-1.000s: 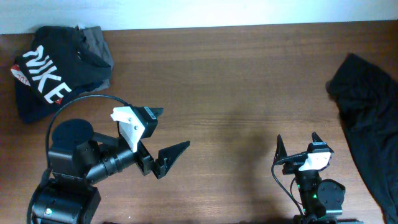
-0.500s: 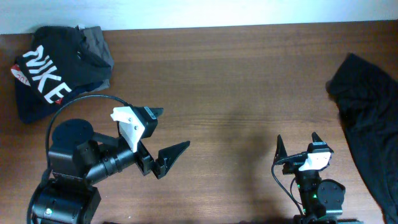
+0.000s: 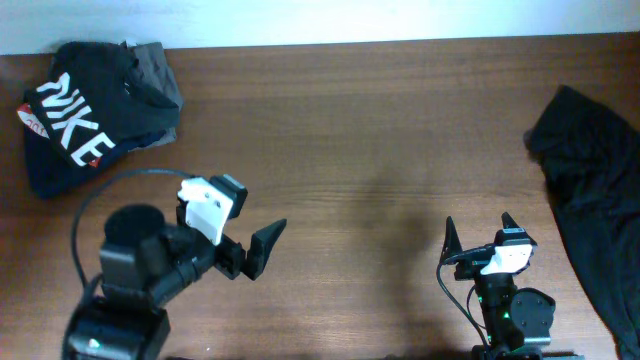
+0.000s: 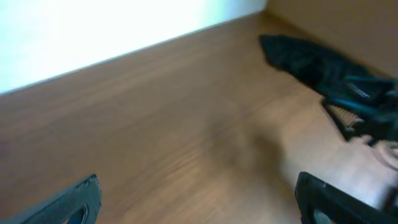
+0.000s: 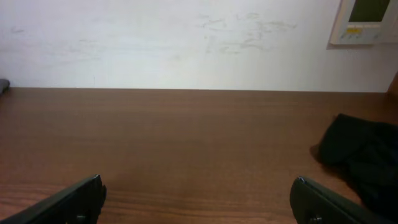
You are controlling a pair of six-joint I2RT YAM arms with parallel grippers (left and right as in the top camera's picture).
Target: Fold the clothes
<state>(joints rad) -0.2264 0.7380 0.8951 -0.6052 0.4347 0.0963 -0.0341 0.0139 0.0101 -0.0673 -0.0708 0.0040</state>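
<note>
A folded black T-shirt with white NIKE lettering (image 3: 75, 125) lies on a small stack at the table's far left corner, with grey fabric (image 3: 158, 68) behind it and a red edge under it. A crumpled black garment (image 3: 595, 190) lies along the right edge; it also shows in the left wrist view (image 4: 311, 59) and the right wrist view (image 5: 364, 152). My left gripper (image 3: 255, 235) is open and empty over bare wood at front left. My right gripper (image 3: 478, 238) is open and empty at front right, left of the black garment.
The brown wooden table (image 3: 380, 150) meets a white wall at the back. A white wall panel (image 5: 367, 22) hangs at the upper right in the right wrist view. The right arm's gripper shows blurred in the left wrist view (image 4: 367, 121).
My left arm has pulled back and down toward the front left, its gripper turning. The right arm and both garments have not moved.
</note>
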